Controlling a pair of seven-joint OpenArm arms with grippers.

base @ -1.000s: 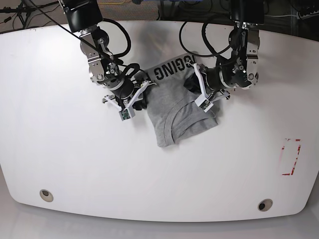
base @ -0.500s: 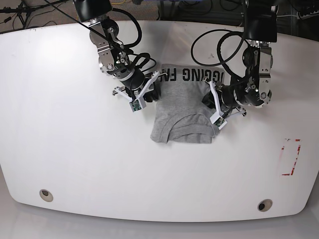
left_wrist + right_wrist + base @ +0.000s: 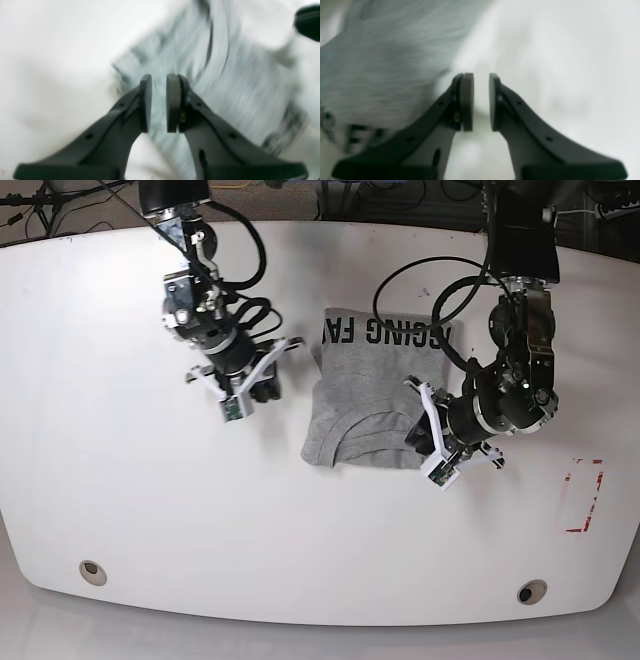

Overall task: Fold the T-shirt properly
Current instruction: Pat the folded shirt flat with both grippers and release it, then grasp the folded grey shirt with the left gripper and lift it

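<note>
1. Both hands have drawn away from the garment since the earlier frames: the right hand (image 3: 243, 392), on the base view's left, now hangs clear of the cloth's left edge, and the left hand (image 3: 437, 450) sits just off its lower right corner.
2. Left hand (image 3: 159, 103): pads a narrow gap apart, nothing between them; blurred grey cloth lies beyond the tips.
3. Right hand (image 3: 481, 102): pads likewise slightly apart and empty, with bare white counter (image 3: 557, 62) ahead and cloth to one side.
4. T-shirt (image 3: 375, 395): a compact grey packet near the middle of the counter (image 3: 120, 510), lettered band along its far edge, neckline curve showing on the near half.
5. Progress, as judged: the folds appear largely made and the garment released. The near left corner looks slightly skewed, so a squaring touch may remain; otherwise the task seems close to done.
</note>
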